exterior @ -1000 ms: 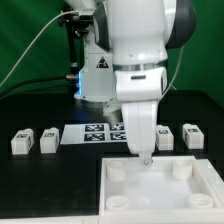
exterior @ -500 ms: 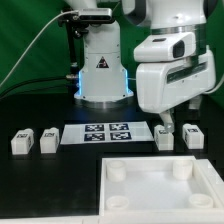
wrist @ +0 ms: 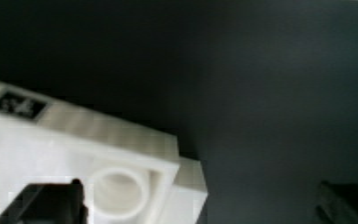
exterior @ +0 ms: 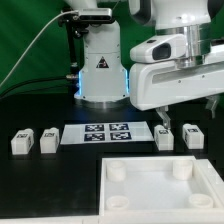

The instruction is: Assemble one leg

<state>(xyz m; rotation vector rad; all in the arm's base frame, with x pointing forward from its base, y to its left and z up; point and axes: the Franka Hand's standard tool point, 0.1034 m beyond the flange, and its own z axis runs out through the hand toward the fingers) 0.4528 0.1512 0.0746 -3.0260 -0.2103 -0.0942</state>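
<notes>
Jaws stand wide and empty as the gripper (wrist: 202, 203) hovers above the leg (exterior: 165, 137) lying at 3 o'clock from the marker board (exterior: 105, 133), probably lining up to straddle it for a grasp.

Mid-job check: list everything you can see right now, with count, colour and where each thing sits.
legs: four, white with black-and-white tags; two at the exterior view's left of the marker board, two at its right.
marker board: one, white with black tags; flat between the leg pairs.
tray: one, white with round corner sockets; nearest the camera.
table: one, black; under everything.
arm: one, white; above the right pair of legs.
tool: one, dark fingers; open, holding nothing.
</notes>
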